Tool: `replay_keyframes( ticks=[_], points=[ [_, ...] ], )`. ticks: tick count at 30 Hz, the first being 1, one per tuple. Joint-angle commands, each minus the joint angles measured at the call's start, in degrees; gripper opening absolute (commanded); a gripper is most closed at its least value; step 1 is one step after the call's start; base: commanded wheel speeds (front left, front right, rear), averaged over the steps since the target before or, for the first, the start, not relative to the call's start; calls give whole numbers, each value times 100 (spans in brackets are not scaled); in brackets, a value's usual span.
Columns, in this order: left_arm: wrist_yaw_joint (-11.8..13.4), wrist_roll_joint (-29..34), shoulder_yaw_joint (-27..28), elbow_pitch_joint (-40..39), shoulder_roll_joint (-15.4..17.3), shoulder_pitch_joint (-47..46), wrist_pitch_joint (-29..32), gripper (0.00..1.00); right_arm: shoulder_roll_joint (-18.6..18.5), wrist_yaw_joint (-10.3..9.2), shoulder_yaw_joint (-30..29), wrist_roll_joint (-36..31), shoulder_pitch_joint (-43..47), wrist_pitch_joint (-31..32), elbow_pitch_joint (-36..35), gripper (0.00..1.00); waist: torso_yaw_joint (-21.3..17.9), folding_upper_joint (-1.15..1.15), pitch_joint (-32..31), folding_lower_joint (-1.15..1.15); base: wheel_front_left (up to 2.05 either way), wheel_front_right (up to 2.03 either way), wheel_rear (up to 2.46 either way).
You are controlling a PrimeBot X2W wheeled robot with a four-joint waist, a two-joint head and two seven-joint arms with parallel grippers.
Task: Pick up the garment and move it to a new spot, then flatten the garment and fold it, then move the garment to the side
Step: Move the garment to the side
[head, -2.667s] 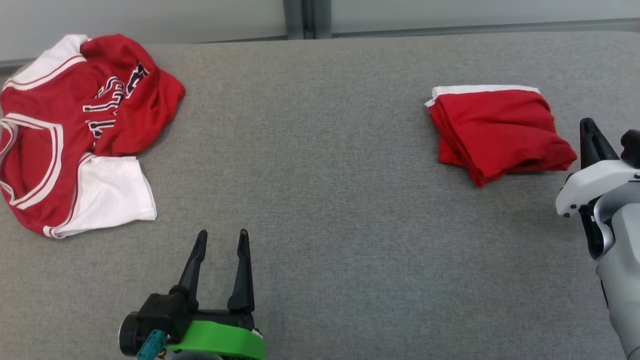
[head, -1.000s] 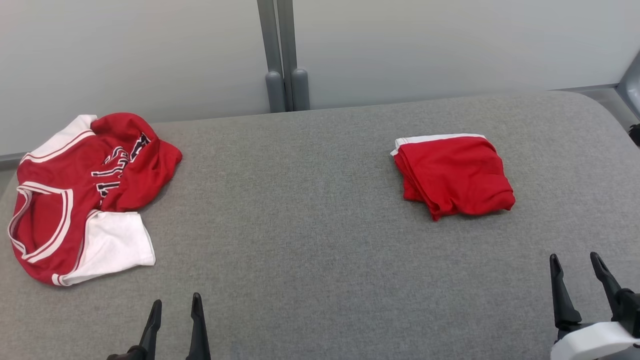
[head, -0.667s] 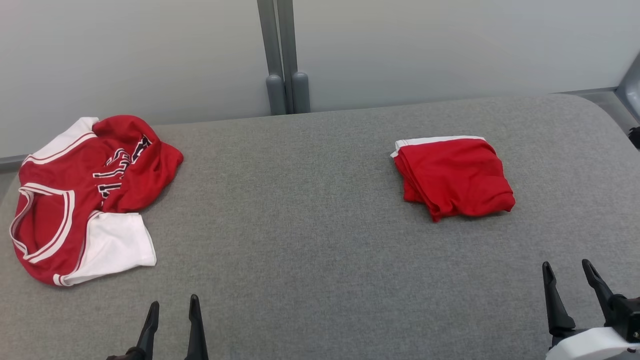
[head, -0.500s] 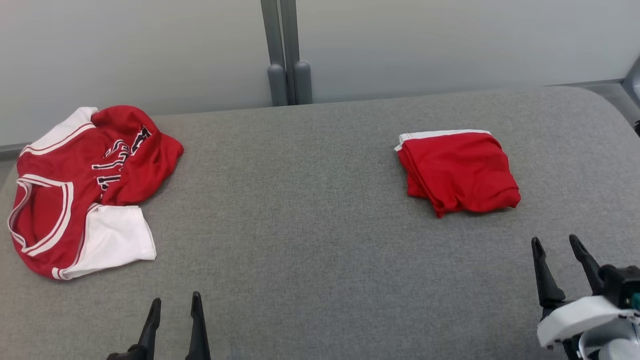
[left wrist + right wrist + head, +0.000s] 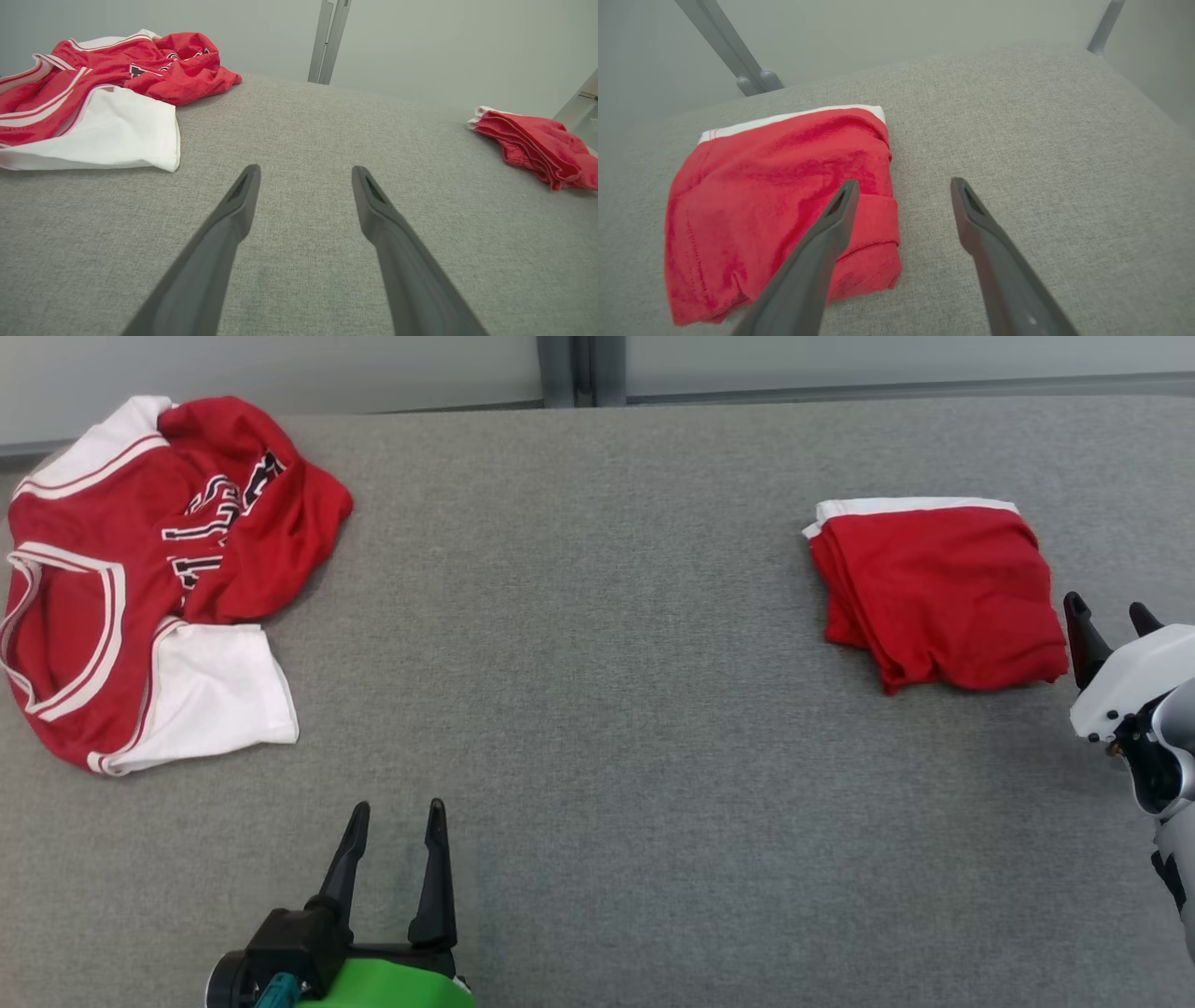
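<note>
Grey fabric surface (image 5: 597, 728), pale wall (image 5: 420, 42) behind, grey post (image 5: 574, 364) at the back edge. Folded red garment (image 5: 938, 593), white band along its far edge, lies flat on the right half of the surface. The stack is fairly neat, with the lower corner a bit loose. Right tool (image 5: 1107, 605) sits just beside its lower right corner, fingers spread wide, nothing between them. In the wrist view one finger hangs over the garment's corner, the other over bare surface. Can't tell if it touches the cloth. Left tool (image 5: 398, 807) is low at the near edge, also wide and empty, pointing at bare surface. Crumpled red and white jersey (image 5: 103, 588) far left, well apart from everything.

Change: half a second ago the right tool was down near the front edge, clear of the garment; now it is up at the garment's side. The head camera has dipped too, so the shift of the whole picture is not the clothes moving; both pieces lie as they did. Reads as fold done, right tool lining up for the last step, moving it aside.
</note>
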Motion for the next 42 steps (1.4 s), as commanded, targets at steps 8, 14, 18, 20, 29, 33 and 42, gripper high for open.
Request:
replay_keyframes(
  ticks=[8, 14, 18, 20, 29, 33, 42],
  points=[
    [123, -44, -188, -76, 15, -274, -2, 100, -134, -3, 264, 159, -554, -174, 988, 100, 718, 0, 642, 0, 0, 0, 0],
    [193, 0, -233, -113, 16, -235, -2, 100, 13, -3, 333, 376, -725, -65, 1544, 35, 586, 0, 712, 0, 0, 0, 0],
    [197, 96, -158, -143, 16, -290, -2, 100, 74, -4, 286, 686, -899, -247, 1531, 0, 282, 0, 827, 0, 0, 0, 0],
    [186, 164, -91, -165, 16, -326, -2, 100, 9, -9, 284, 802, -978, -335, 1496, 0, 66, 0, 911, 0, 0, 0, 0],
    [-14, 568, 258, -171, 17, -450, -1, 100, -751, -7, 430, 662, -1273, -759, 1844, 0, -736, 0, 1330, 0, 0, 0, 0],
    [-108, 761, 377, -171, 20, -441, -1, 100, -1005, -5, 514, 363, -1551, -1085, 2101, 0, -852, 0, 1542, 0, 0, 0, 0],
    [-160, 680, 749, -269, 19, -47, -2, 100, -1257, -6, 534, -352, -2140, -1583, 2858, 0, -710, 0, 1448, 0, 0, 0, 0]
  ],
)
